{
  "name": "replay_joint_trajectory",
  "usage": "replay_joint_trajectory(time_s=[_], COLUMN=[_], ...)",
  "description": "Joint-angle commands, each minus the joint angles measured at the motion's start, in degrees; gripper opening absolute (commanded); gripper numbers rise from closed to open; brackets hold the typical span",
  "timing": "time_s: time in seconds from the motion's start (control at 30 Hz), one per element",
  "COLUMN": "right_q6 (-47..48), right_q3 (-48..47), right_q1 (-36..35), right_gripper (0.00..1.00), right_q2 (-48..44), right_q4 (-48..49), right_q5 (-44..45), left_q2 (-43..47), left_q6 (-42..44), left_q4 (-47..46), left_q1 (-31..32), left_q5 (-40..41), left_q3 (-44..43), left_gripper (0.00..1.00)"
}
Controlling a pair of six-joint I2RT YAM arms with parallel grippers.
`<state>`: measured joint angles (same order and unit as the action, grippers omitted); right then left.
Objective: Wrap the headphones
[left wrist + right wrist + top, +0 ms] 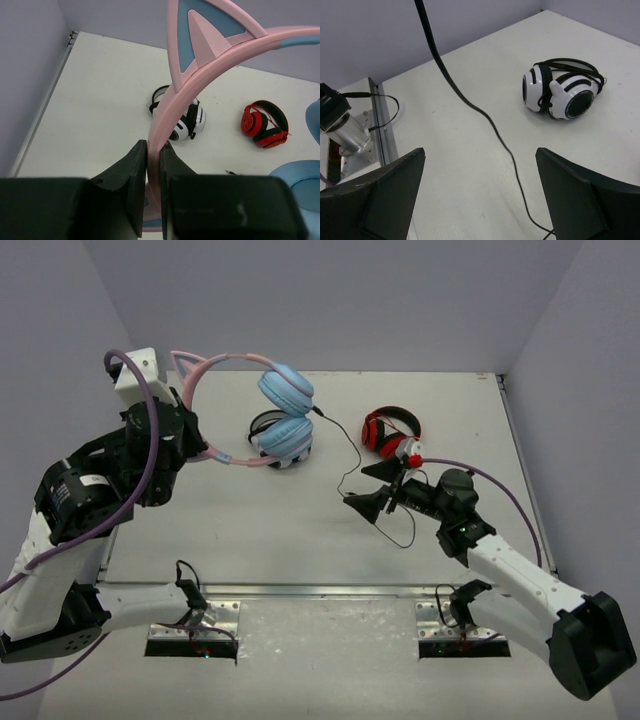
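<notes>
Gripping the headphones (285, 410) by the pink headband (200, 80) in the left jaws above the table (250, 530), right jaws spread wide facing the hanging cable (428, 35), probably next pinching it to begin winding.

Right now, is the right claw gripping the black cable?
No, the right claw is wide open; the black cable just runs across the gap.

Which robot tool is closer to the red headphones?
Right. The right tool is open just near-side of the red headphones; the left tool is far to their left, shut on the pink headphones.
</notes>
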<state>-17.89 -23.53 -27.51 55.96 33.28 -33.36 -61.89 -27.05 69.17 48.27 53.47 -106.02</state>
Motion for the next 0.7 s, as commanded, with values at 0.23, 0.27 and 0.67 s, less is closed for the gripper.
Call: replay_joint_trajectory(time_s=[0.23, 0.27, 0.67], right_q6=[1.5, 1.0, -0.9], right_q3=[-8.5, -10.5, -0.8], right_q1=[0.0, -0.1, -0.1], right_gripper=[0.97, 0.94, 0.01], right_q2=[6.2, 8.9, 3.0], right_q4=[3.3, 4.0, 6.4], right_q5=[0.3, -1.5, 12.8], left_q2=[1.6, 1.6, 3.9], left_q6=[-0.7, -0.7, 5.4], left_q4=[-7.4, -7.8, -20.3], left_q1=[-0.3, -0.4, -0.4], left_q5=[-3.9, -4.1, 8.6], left_q3=[-1.4, -1.1, 7.8], left_gripper=[0.00, 0.00, 0.00])
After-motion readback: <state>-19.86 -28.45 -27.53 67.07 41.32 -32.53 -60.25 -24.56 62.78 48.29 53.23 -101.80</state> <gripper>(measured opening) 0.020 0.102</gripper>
